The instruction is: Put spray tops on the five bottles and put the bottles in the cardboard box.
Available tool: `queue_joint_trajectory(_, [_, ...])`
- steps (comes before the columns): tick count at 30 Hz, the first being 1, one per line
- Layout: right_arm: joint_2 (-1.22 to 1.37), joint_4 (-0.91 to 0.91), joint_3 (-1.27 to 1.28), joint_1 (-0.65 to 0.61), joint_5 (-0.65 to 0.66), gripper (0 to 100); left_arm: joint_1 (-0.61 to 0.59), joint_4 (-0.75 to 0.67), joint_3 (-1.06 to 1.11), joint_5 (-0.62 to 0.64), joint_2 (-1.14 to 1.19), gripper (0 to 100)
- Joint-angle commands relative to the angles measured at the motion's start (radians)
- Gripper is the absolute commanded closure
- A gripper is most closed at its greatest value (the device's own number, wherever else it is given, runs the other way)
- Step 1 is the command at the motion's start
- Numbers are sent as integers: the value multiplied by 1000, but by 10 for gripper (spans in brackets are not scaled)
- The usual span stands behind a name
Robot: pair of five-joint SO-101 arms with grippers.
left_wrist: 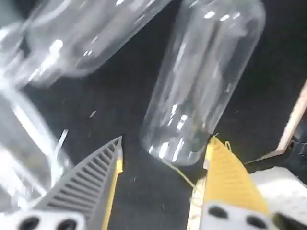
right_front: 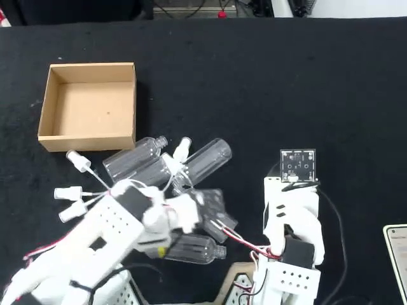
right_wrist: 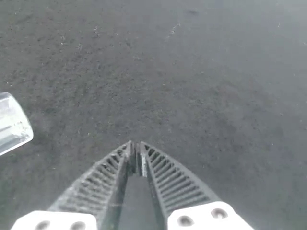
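Observation:
Several clear plastic bottles lie in a heap on the black table (right_front: 254, 82); one (right_front: 206, 159) points up and right, another (right_front: 137, 160) lies beside it, and a third (right_front: 191, 249) lies under the left arm. White spray tops (right_front: 79, 161) (right_front: 68, 192) (right_front: 181, 149) are scattered around them. My left gripper (left_wrist: 165, 141) (right_front: 213, 206) is open, low over the heap, with the round end of a bottle (left_wrist: 201, 81) just beyond its fingertips (left_wrist: 103, 167). My right gripper (right_wrist: 135, 146) (right_front: 297, 166) is shut and empty over bare table, to the right of the heap.
The open cardboard box (right_front: 41, 117) stands at the back left, empty inside. A bottle's end (right_wrist: 12, 124) shows at the edge of the right wrist view. A white object (right_front: 397, 244) lies at the table's right edge.

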Motion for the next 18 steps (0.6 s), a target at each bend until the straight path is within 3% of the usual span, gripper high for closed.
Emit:
queue_joint_trajectory(1, [-99, -29, -5, 12, -5, 986, -90, 26, -5, -35, -141, 733])
queue_joint_trajectory(10, [-99, -29, -5, 12, -5, 986, 120, 137, -31, 91, -344, 730])
queue_joint_trajectory(18, [-97, -29, -7, 15, 2, 986, 305, 104, -87, 83, -127, 727])
